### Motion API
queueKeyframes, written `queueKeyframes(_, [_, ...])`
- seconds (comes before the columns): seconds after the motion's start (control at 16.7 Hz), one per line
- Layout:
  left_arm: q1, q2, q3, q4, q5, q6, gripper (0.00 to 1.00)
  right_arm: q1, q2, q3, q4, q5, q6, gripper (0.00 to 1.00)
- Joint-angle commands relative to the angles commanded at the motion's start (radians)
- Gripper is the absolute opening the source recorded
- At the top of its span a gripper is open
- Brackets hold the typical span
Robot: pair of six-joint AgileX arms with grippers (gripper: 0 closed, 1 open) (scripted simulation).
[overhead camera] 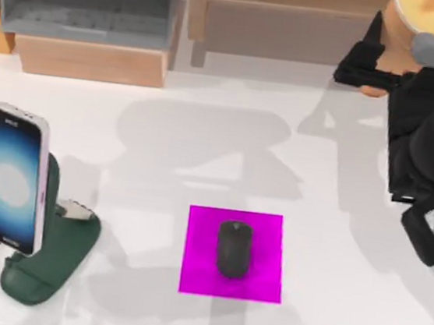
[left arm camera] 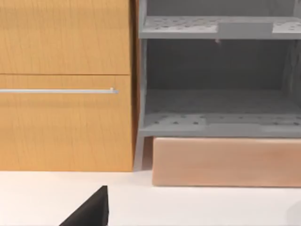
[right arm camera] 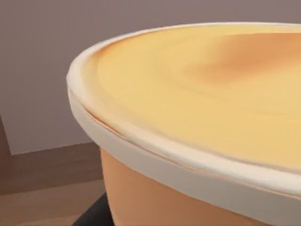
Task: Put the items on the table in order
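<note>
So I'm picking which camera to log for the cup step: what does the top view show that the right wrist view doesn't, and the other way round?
Top view alone: the smartphone on the green stand at the table's left, the mouse on the magenta pad, and the right gripper against the cup at the top right. Right wrist view alone: the lid's pale rim up close. Both: the orange cup with its yellow lid.

Bright, even light w/ soft grey shadows across table (overhead camera: 325, 316).
</note>
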State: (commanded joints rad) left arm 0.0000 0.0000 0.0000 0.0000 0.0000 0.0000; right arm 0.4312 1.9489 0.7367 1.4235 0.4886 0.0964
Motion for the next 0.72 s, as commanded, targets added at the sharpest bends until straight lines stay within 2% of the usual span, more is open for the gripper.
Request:
queueKeyframes(0.3, [0.000,0.000,0.000,0.000,0.000,0.000,1.00,-0.065,-0.051,0.195,-0.232,-0.062,0.014,0.00])
queueKeyframes(0.72, [0.000,0.000,0.000,0.000,0.000,0.000,1.00,-0.149,0.004,0.502,-0.613,-0.156,-0.040,0.00])
